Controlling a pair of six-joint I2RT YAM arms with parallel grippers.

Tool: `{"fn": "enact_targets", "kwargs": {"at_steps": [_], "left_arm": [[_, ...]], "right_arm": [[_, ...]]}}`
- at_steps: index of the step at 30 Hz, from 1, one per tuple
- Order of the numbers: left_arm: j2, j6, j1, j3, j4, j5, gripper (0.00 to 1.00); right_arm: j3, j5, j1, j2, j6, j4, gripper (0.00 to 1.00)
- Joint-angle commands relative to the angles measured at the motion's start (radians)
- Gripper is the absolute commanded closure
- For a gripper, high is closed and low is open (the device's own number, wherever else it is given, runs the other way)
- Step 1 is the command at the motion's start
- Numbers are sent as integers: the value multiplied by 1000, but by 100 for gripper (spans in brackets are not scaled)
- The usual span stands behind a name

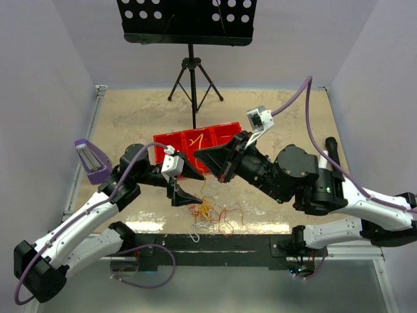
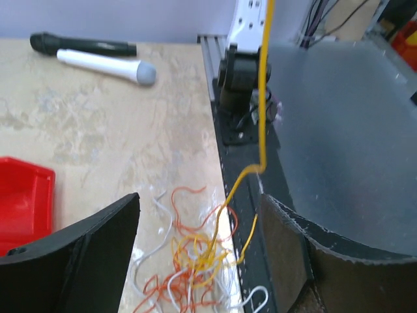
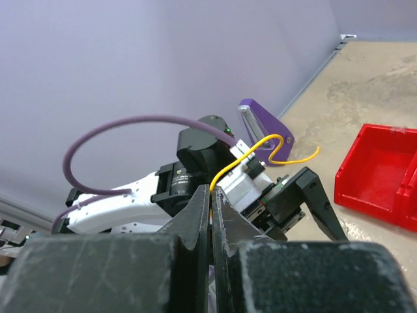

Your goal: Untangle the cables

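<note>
The cables (image 1: 212, 216) lie as a loose clump of orange, yellow, white and red wires at the table's near edge. They also show in the left wrist view (image 2: 192, 264). My right gripper (image 1: 199, 155) hangs above the clump, shut (image 3: 211, 190) on one yellow cable (image 3: 259, 146). That cable (image 2: 263, 78) runs taut from the clump up out of view. My left gripper (image 1: 193, 184) is open and empty, its fingers (image 2: 98, 244) straddling the space just above the clump. It stands close below and in front of my right gripper.
A red divided tray (image 1: 171, 139) sits behind the grippers. A music stand tripod (image 1: 192, 72) stands at the back. A purple holder (image 1: 91, 160) sits at the left. Two microphones (image 2: 98, 55) lie on the table.
</note>
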Motion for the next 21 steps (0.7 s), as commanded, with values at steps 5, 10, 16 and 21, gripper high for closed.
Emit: {"fn": "enact_targets", "kwargs": {"at_steps": [5, 10, 16, 21], "left_arm": [[-14, -393, -54, -98, 514, 93, 22], [-15, -235, -85, -108, 371, 133, 23], [-8, -3, -86, -134, 202, 36, 26], [14, -159, -85, -232, 498, -118, 37]], "right_arm": [[55, -5, -1, 64, -61, 110, 100], [122, 15, -6, 97, -98, 109, 100], [233, 27, -8, 110, -152, 99, 100], [253, -30, -8, 124, -143, 127, 100]]}}
